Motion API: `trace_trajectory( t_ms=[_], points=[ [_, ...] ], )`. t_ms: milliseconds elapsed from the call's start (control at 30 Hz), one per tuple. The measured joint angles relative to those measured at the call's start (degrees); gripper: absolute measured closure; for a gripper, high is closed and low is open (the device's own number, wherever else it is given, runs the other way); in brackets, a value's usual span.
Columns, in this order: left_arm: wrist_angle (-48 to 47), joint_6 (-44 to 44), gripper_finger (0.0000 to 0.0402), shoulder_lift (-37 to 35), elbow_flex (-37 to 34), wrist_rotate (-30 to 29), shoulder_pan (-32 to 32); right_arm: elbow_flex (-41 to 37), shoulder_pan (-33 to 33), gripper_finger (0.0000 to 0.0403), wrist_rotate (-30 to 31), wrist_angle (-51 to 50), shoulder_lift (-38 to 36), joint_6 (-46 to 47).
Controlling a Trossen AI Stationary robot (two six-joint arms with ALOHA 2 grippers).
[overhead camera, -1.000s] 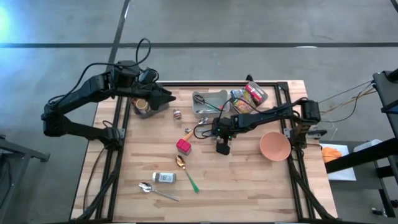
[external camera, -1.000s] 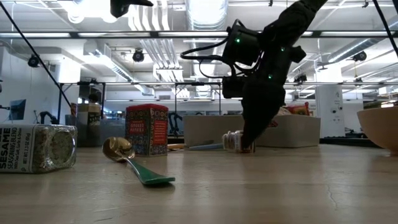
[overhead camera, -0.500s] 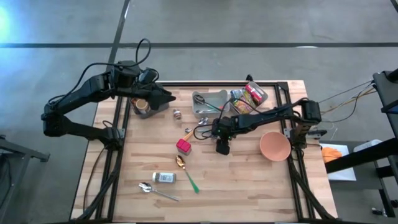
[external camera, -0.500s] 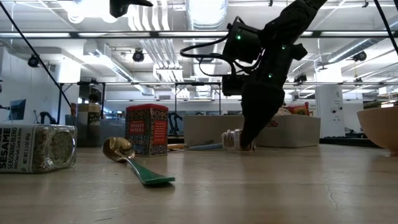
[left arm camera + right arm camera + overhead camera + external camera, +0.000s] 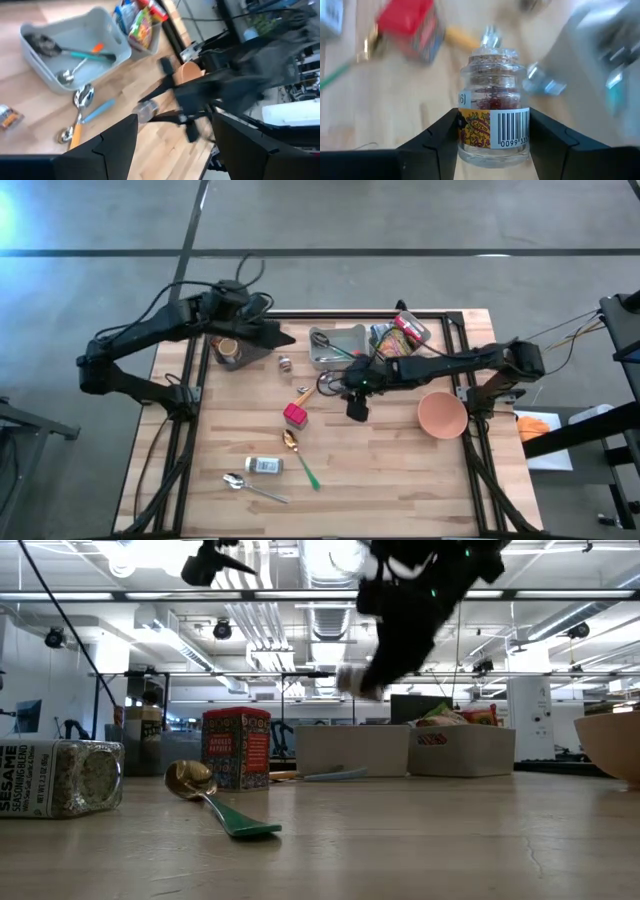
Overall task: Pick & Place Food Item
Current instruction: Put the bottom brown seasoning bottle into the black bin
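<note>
A small glass jar (image 5: 492, 120) with a cork stopper, red threads inside and a barcode label hangs in the air over the middle of the table, with my right gripper (image 5: 355, 406) shut on it. The low view shows the jar (image 5: 356, 683) high above the tabletop. My left gripper (image 5: 284, 337) hovers open over the table's far left, above a brown cup (image 5: 229, 350), with nothing between its fingers (image 5: 115, 145). In the left wrist view the jar (image 5: 146, 110) shows at the tip of the right arm. My right gripper pinches the jar's labelled body (image 5: 461, 125) between its two fingers (image 5: 432, 145), one on each side. The fingers slant down from the table's right side and lie along the jar, whose cork end (image 5: 492, 54) points away from them. The jar is tilted and lifted clear of the table.
On the table lie a red tin (image 5: 294, 416), a sesame jar (image 5: 264, 466), a gold spoon with a green handle (image 5: 300, 460) and a silver spoon (image 5: 250, 485). A grey tray of utensils (image 5: 322, 360), a bin of snack packets (image 5: 400, 335) and a pink bowl (image 5: 441, 414) stand at the far and right sides.
My right gripper has gone up from the table with the jar, which had been resting on the tabletop and now hangs clear, well above it. My left gripper has shifted a little toward the table's right and rolled.
</note>
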Motion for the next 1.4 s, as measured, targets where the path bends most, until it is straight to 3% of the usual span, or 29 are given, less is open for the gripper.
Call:
trace_trajectory(
  t_ms=[333,533,767,1400],
  points=[
    [3.5,-3.3,0.0142,6.8,0.1,0.3,0.5,10.9,0.1,0.0220,9.9,0.0,-1.3,-7.4],
    [5.8,-4.6,0.0142,10.1,0.1,5.0,0.5,12.7,-0.2,0.0220,13.4,-0.2,-1.2,-9.9],
    [10.6,-5.5,0.0142,13.1,0.1,9.6,-0.3,13.9,-0.2,0.0220,15.3,0.3,-1.2,-11.5],
    [13.8,-2.0,0.0142,15.2,0.1,9.9,-0.5,15.5,0.0,0.0220,16.2,2.9,-1.1,-12.9]
  ],
)
